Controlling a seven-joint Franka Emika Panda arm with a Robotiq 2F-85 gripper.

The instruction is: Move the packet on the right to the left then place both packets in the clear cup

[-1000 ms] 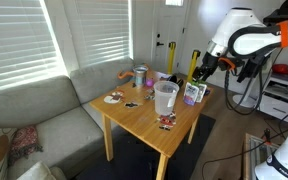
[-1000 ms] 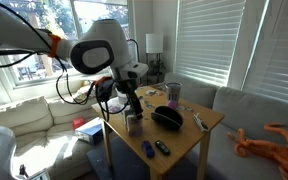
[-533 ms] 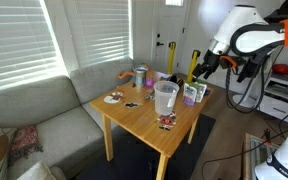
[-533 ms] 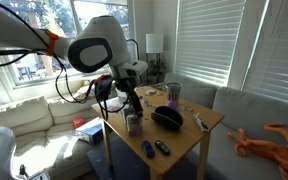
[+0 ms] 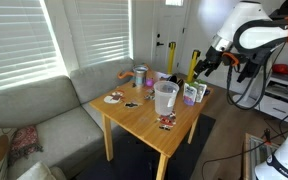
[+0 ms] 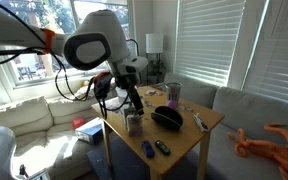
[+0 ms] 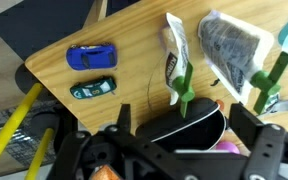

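Two small pale packets [image 5: 191,94] stand side by side near the table edge, next to the tall clear cup [image 5: 165,97]. They also show in an exterior view [image 6: 134,123], right below the gripper. In the wrist view one packet [image 7: 176,52] is seen edge-on and another [image 7: 233,44] lies beside it, both close below the camera. My gripper [image 5: 197,68] hangs above the packets, apart from them. It also shows in an exterior view [image 6: 132,100]. In the wrist view its fingers [image 7: 184,135] are spread wide with nothing between them.
A silvery-blue mug [image 5: 141,76] stands at the far side of the wooden table [image 5: 144,115]. A small dark red-and-white item [image 5: 167,122] lies near the front edge. A black case [image 7: 189,120], a blue toy car [image 7: 91,56] and a green toy car [image 7: 92,89] lie on the table.
The arm has lifted a little above the packets. The packets and the cup have not moved.
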